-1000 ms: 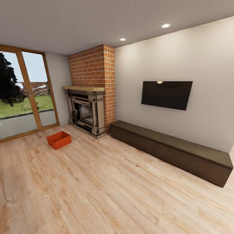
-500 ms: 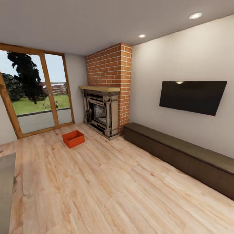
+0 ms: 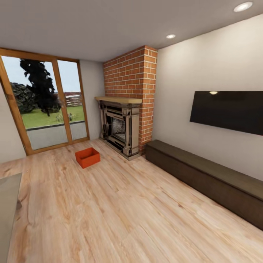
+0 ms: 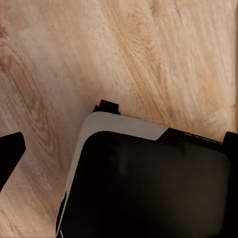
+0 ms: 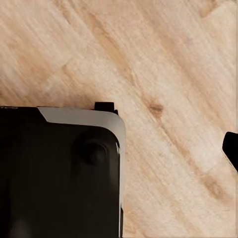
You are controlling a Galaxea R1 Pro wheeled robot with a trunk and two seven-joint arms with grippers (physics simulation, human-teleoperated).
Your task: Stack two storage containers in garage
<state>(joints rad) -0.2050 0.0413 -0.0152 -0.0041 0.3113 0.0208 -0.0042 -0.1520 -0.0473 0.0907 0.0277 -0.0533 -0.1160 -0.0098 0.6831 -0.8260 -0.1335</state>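
One red-orange storage container [image 3: 87,157] sits lidless on the light wood-plank flooring of the living room [image 3: 120,204], in front of the glass doors and left of the fireplace, several steps away from me. In the left wrist view my left gripper [image 4: 119,148] hangs over the planks with its fingertips [image 4: 11,151] far apart, open and holding nothing. In the right wrist view my right gripper [image 5: 119,148] is also open, with one fingertip [image 5: 231,148] at the picture's edge. The garage is out of view.
A grey-beige ornate fireplace [image 3: 120,129] stands under a red brick chimney [image 3: 131,76]. A long dark brown chest [image 3: 204,175] runs along the right wall below a black TV [image 3: 230,109]. Wood-framed glass doors [image 3: 44,106] are at the left. A grey surface [image 3: 7,208] juts in at lower left.
The camera has turned left, so the whole room has slid right in the picture. More of the glass doors and a grey surface at lower left have come into view. The container itself has not moved.
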